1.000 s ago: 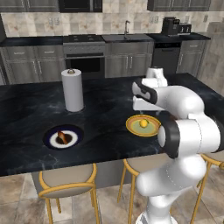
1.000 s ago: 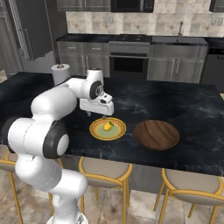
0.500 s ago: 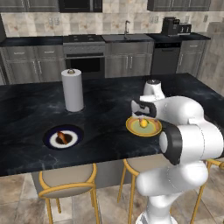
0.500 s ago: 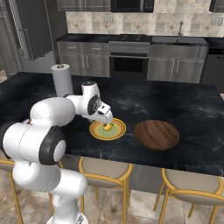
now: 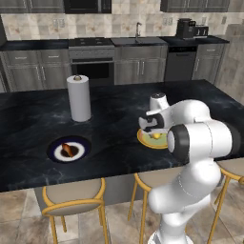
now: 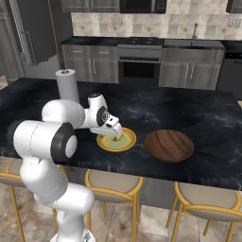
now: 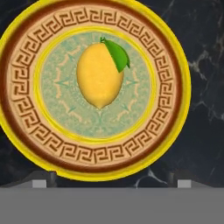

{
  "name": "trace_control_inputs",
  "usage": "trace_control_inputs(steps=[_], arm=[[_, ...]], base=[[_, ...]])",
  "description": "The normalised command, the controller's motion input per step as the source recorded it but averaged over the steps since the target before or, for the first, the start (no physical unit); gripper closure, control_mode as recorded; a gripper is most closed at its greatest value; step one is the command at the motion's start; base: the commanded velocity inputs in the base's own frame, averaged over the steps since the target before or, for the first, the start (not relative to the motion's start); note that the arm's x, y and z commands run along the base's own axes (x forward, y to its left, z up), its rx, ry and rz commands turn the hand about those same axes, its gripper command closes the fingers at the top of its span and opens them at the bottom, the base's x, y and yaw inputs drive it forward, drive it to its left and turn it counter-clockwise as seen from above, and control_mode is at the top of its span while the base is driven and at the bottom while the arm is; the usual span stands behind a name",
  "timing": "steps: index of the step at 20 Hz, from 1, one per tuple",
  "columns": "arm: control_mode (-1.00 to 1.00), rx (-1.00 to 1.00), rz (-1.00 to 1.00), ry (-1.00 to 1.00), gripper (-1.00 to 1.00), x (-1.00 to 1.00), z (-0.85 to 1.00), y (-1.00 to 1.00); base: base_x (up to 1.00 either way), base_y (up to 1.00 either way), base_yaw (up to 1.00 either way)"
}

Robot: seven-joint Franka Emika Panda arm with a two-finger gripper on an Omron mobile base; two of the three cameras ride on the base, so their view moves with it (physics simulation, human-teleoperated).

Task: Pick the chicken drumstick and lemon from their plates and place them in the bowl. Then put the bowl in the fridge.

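Observation:
The lemon [image 7: 99, 78], yellow with a green leaf, lies in the middle of the yellow-orange plate [image 7: 26, 144]. My gripper [image 7: 112, 181] hangs open just above it, with nothing between the fingers [image 7: 42, 181]. From the base, the gripper [image 5: 148, 125] sits low over the lemon [image 5: 156, 136] on its plate [image 5: 145, 140]. The chicken drumstick [image 5: 68, 150] rests on the blue-rimmed plate [image 5: 53, 151] to the left. The brown wooden bowl [image 6: 169, 145] stands right of the yellow plate [image 6: 128, 142]. The dark fridge [image 6: 33, 33] is at the far left.
A paper towel roll [image 5: 78, 97] stands upright on the black counter [image 5: 28, 119] behind the blue plate. Stools [image 5: 71, 198] line the counter's near edge. Cabinets, an oven and a sink run along the back wall.
The hand has come down and in over the yellow plate, and now hovers close above the lemon. Its jaws have stayed open. Nothing else moved.

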Motion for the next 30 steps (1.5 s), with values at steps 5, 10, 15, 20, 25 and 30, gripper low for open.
trace_control_inputs(steps=[5, 10, 15, 20, 25, 30], arm=[[-1.00, 0.00, 0.00, 0.16, -1.00, 0.36, -0.07, -0.10], [-1.00, 0.00, 0.00, 0.14, -1.00, 0.32, -0.02, -0.08], [-1.00, 0.00, 0.00, -0.06, -1.00, 0.16, -0.21, -0.01], [-1.00, 0.00, 0.00, -0.10, -1.00, 0.07, -0.28, 0.00], [-1.00, 0.00, 0.00, -0.12, -1.00, 0.02, -0.33, -0.02], [-1.00, 0.00, 0.00, -0.19, -1.00, 0.00, -0.31, -0.06]], base=[[0.00, 0.00, 0.00], [0.00, 0.00, 0.00], [0.00, 0.00, 0.00], [0.00, 0.00, 0.00], [0.00, 0.00, 0.00], [0.00, 0.00, 0.00]])
